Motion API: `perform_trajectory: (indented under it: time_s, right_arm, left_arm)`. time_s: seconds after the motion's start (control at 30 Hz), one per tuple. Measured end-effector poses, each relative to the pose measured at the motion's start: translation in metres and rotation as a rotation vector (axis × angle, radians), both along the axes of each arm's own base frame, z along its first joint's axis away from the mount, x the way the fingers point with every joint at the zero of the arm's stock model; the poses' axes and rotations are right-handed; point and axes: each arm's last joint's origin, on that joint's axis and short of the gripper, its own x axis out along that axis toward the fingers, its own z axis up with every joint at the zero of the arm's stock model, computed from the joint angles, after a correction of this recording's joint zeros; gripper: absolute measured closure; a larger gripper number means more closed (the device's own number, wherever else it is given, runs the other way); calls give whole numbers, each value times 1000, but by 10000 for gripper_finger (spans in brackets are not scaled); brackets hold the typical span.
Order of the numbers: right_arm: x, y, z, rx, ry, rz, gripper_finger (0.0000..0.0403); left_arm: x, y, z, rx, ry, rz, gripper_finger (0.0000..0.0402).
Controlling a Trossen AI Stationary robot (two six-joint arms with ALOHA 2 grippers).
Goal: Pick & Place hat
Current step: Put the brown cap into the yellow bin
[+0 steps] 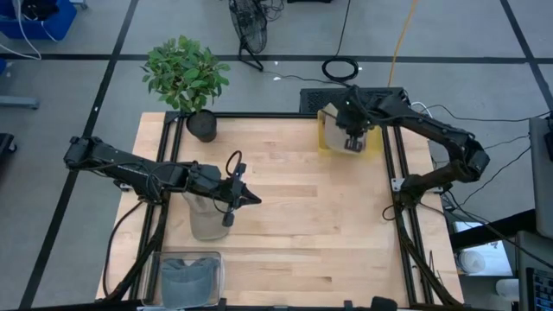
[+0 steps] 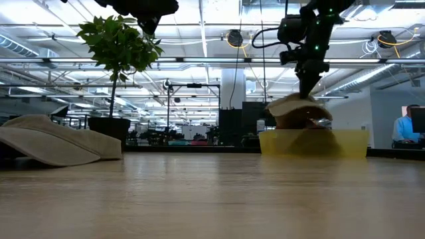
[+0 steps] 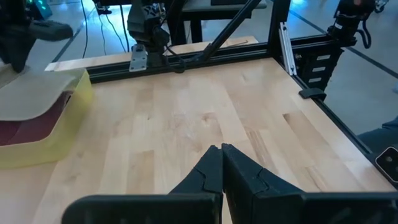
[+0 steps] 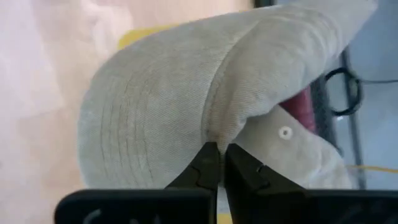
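A beige cap (image 4: 186, 93) hangs over the yellow bin (image 2: 345, 143) at the table's far right, with my right gripper (image 4: 217, 149) shut on it. A dark red hat (image 3: 25, 132) lies in the bin under it. A second beige hat (image 2: 53, 141) rests flat on the table at the left, its brim toward the near edge. My left gripper (image 3: 221, 155) hovers shut and holding nothing just above and beside that hat (image 1: 207, 220). My right gripper pinches a bunched fold of the beige cap's cloth at the seam where brim meets crown (image 4: 214, 134), between its two fingers. The fingers come from above, slanting down. The cap (image 2: 295, 106) sits over the bin's rim; whether it touches the red hat below, I cannot tell.
A potted plant (image 1: 186, 78) stands at the far left corner. A clear tub (image 1: 190, 275) with grey cloth in it sits at the near left edge. Black frame rails (image 3: 205, 53) run along the table's sides. Bare wood lies across the middle.
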Motion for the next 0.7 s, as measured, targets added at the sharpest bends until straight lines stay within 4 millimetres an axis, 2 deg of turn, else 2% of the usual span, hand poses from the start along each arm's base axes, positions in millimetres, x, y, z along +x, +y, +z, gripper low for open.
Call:
perform_trajectory:
  time_s: [0.1, 0.23, 0.4, 0.53, 0.7]
  right_arm:
    - [1, -1, -10, -13, 3, 14, 394]
    - [-3, 2, -34, -13, 55, 65, 392]
    - [-9, 0, -59, -149, 190, 32, 391]
    - [-10, -3, -63, -245, 245, 32, 390]
    - [-6, -5, -62, -259, 199, 44, 386]
  left_arm:
    - [0, 0, -1, 1, 6, 1, 392]
    - [-1, 0, -1, -1, 16, 2, 392]
    - [-1, 0, -2, 0, 24, 2, 392]
    - [-1, 0, -3, 6, 29, 1, 392]
    - [-1, 0, -3, 22, 29, -5, 392]
